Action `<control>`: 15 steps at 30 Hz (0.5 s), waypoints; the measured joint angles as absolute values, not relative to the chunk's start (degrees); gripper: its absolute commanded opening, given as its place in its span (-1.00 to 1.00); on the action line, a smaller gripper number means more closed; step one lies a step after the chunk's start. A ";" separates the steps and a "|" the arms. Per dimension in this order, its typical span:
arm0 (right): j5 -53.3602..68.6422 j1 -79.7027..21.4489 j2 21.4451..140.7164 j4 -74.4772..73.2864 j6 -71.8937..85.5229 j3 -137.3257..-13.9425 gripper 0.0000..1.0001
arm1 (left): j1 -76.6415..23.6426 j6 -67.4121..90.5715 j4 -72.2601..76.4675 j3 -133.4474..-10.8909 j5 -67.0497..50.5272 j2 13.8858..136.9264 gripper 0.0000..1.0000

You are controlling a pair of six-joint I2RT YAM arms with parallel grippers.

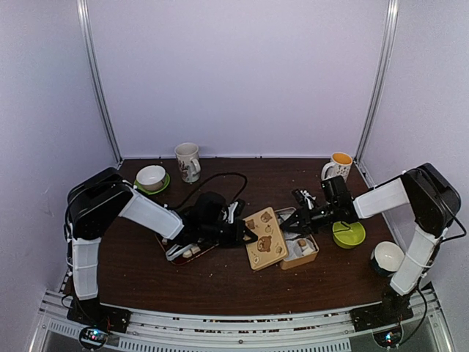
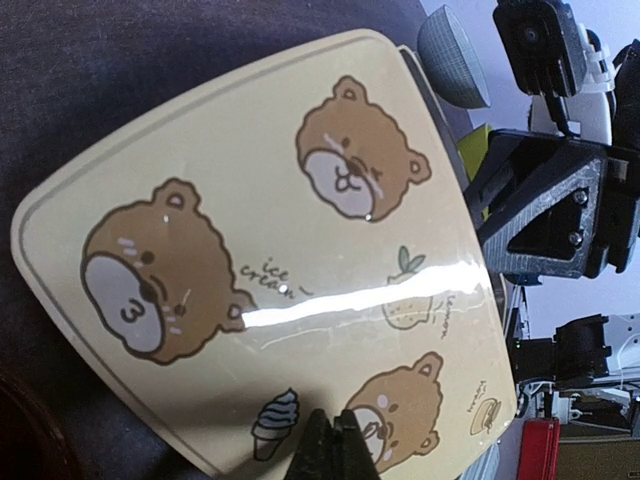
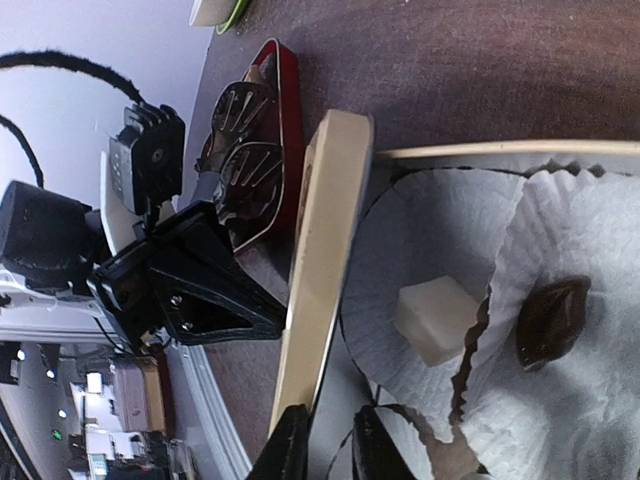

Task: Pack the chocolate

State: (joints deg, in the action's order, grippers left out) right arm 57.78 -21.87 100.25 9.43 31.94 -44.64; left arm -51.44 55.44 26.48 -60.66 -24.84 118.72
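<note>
**L claw touches lid; choc in box & tray**

Top view: L gripper [image 1: 248,235] is closed against the top face of the bear-print lid [image 1: 265,238], which lies just beside the box [image 1: 316,255]. R gripper [image 1: 299,220] is over the box's far corner. Small cream chocolate [image 1: 192,251] bits lie in the red tray [image 1: 167,251] under the L arm.

L wrist: fingertips [image 2: 335,450] pressed together on the lid's printed face.

R wrist: fingers [image 3: 290,450] show a narrow gap; can't tell if they pinch anything. Lid seen edge-on, tilted. In the box there's one white block [image 3: 435,318] & one dark brown piece [image 3: 552,320], each in its own white paper cup [image 3: 400,230].
</note>
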 measured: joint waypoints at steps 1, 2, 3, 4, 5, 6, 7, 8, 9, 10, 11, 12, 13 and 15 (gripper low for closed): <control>57.58 -21.82 100.25 9.17 31.27 -44.64 -0.54 | -51.44 55.42 26.48 -60.66 -24.82 118.72 -0.97; 57.45 -21.82 100.25 8.75 31.16 -44.64 -0.50 | -51.44 55.42 26.48 -60.66 -24.86 118.72 -0.97; 57.21 -21.82 100.20 8.45 31.14 -44.64 -0.44 | -51.44 55.40 26.48 -60.66 -24.86 118.72 -0.97; 56.90 -21.82 100.07 8.14 30.96 -44.64 -0.40 | -51.44 55.40 26.48 -60.66 -24.84 118.72 -0.97; 56.55 -21.82 99.90 7.73 30.81 -44.64 -0.36 | -51.44 55.40 26.48 -60.66 -24.84 118.72 -0.97; 56.18 -21.82 99.57 7.01 30.61 -44.64 -0.32 | -51.44 55.40 26.48 -60.66 -24.84 118.72 -0.97; 55.70 -21.82 99.09 6.26 30.30 -44.62 -0.30 | -51.44 55.35 26.48 -60.66 -24.82 118.72 -0.97; 55.27 -21.82 98.45 5.41 30.09 -44.62 -0.26 | -51.44 55.18 26.41 -60.66 -24.75 118.69 -0.96; 54.83 -21.82 97.62 4.43 29.89 -44.62 -0.20 | -51.44 54.96 26.15 -60.64 -24.64 118.61 -0.94; 54.39 -21.82 96.68 3.53 29.67 -44.62 -0.14 | -51.44 54.61 25.56 -60.64 -24.45 118.37 -0.93; 53.91 -21.82 95.70 2.74 29.47 -44.64 -0.10 | -51.44 54.22 24.77 -60.53 -24.18 117.91 -0.92; 53.60 -21.82 94.72 2.00 29.17 -44.64 -0.06 | -51.44 53.76 23.97 -60.42 -24.03 117.36 -0.91; 53.25 -21.82 93.89 1.45 28.86 -44.64 -0.03 | -51.44 53.32 23.14 -60.25 -23.77 116.60 -0.90; 52.56 -21.87 92.62 0.23 28.51 -44.80 0.06 | -51.46 52.51 21.67 -60.03 -23.27 114.76 -0.87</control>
State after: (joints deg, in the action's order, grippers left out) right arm 52.56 -21.87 92.62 0.23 28.51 -44.80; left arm -51.46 52.51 21.67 -60.03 -23.27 114.76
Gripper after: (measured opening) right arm 0.481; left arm 0.049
